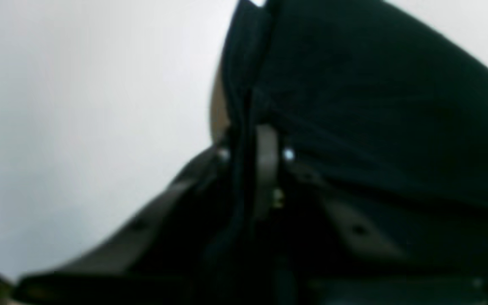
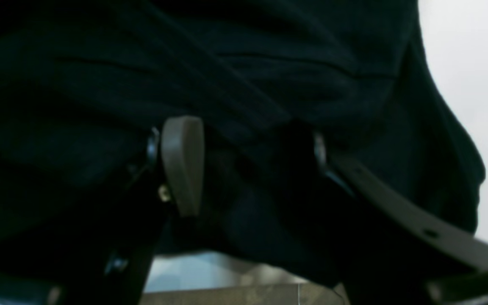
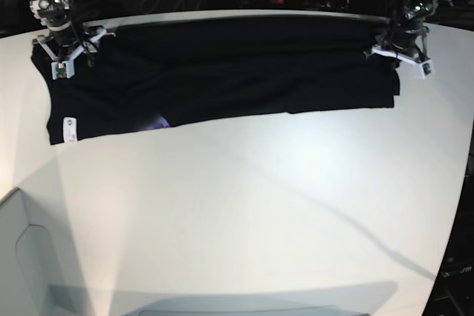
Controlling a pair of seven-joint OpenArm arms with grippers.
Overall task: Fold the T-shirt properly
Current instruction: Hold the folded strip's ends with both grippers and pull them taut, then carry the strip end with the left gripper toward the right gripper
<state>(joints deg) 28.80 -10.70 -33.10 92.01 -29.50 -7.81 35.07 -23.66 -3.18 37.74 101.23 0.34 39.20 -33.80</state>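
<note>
A: Starting at the upper left of the base view, what is there?

B: The right gripper [image 3: 68,53] sits at the upper left, over the left end of the T-shirt [image 3: 222,72]. Its wrist view is filled with black cloth, and a bunched fold lies between the two fingers [image 2: 182,163], which stand fairly wide apart around it. The cloth looks loose in that gap, so I read it as an open gripper with no hold on the shirt.

A: And the shirt itself?

B: It lies as a long black band across the upper part of the white table [image 3: 244,205], from the upper left to the upper right of the base view. Its lower edge sags lower at the left. Near the lower left corner of the cloth there is a small white tag [image 3: 69,129], and a little to the right of it a purplish patch [image 3: 158,122] shows at the hem.

A: Moving to the upper right?

B: The left gripper [image 3: 400,57] is there, at the right end of the shirt. Its wrist view is blurred, but the fingers [image 1: 265,169] are drawn close together with a thin edge of black cloth pinched between them, and the rest of the cloth drapes off to the right of that frame.

A: Anything below the shirt?

B: Bare white tabletop, with a faint dark streak of shadow running toward the lower right.
</note>
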